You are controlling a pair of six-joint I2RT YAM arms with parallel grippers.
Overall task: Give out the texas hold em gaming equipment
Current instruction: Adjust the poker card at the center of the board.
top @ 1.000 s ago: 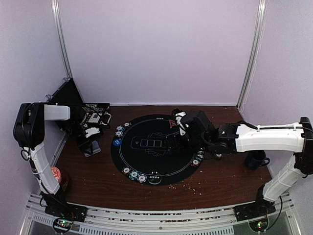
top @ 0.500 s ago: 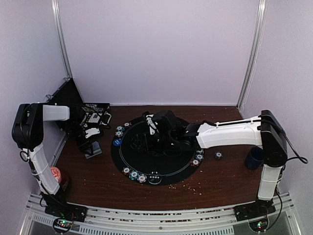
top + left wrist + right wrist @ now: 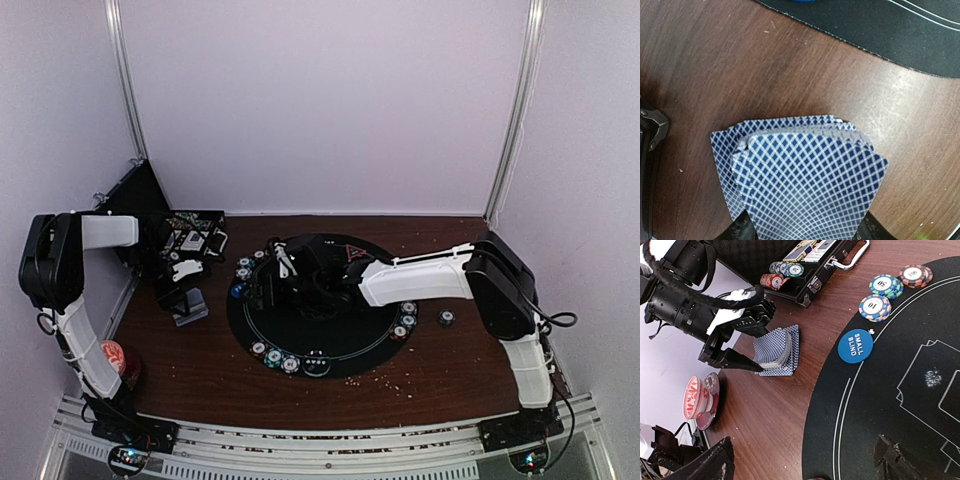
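A deck of blue-checked playing cards lies on the wood left of the round black mat. My left gripper straddles the deck, a finger pressed on each side, and the cards bow upward. My right gripper hangs wide open over the mat's left edge, holding nothing. In the top view it reaches far left. A blue "small blind" button and three striped chip stacks sit on the mat's left rim. The red triangle marker lies at the mat's far side.
An open black case with chips and cards stands at the back left. A red-and-white cup sits near the left front. More chip stacks line the mat's near rim and right rim; one loose chip lies on the wood.
My right arm has swung left across the mat, from its right side to its left edge. The left gripper has stayed at the deck and narrowed on it.
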